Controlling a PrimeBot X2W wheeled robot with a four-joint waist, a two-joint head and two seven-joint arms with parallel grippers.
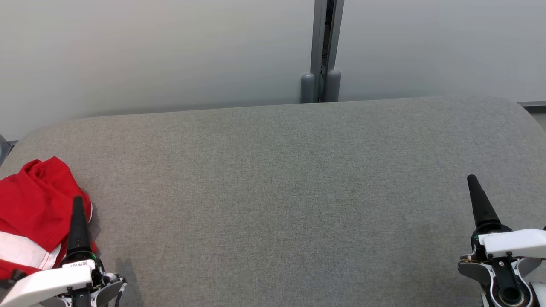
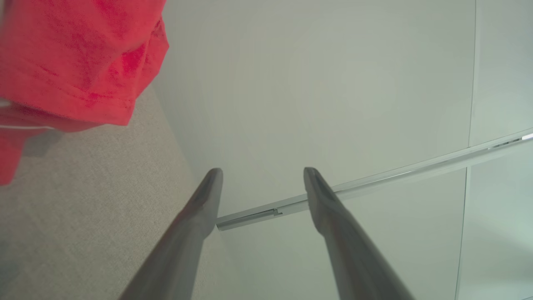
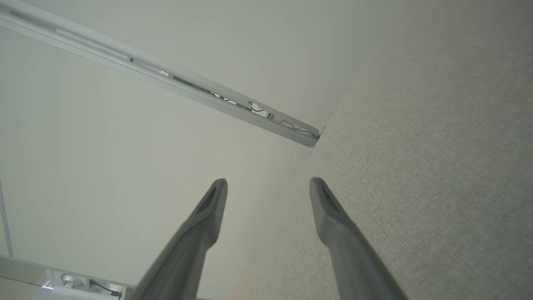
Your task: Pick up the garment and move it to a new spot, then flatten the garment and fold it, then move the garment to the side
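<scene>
A crumpled red garment [image 1: 34, 209] with a white stripe lies bunched at the left end of the grey fabric table [image 1: 281, 192]. My left gripper [image 1: 78, 202] hovers at its right edge, one dark finger showing over the red cloth. In the left wrist view the garment [image 2: 75, 58] sits at the upper left, apart from the left gripper [image 2: 262, 173], which is open and empty. My right gripper [image 1: 472, 180] hovers at the lower right, far from the garment. The right gripper [image 3: 268, 183] is open with nothing between its fingers.
A pale wall stands right behind the table, with a grey metal post [image 1: 322, 51] at its middle. The table's far edge [image 1: 273, 106] runs along the wall and its corners are rounded. A wide stretch of grey fabric separates the two grippers.
</scene>
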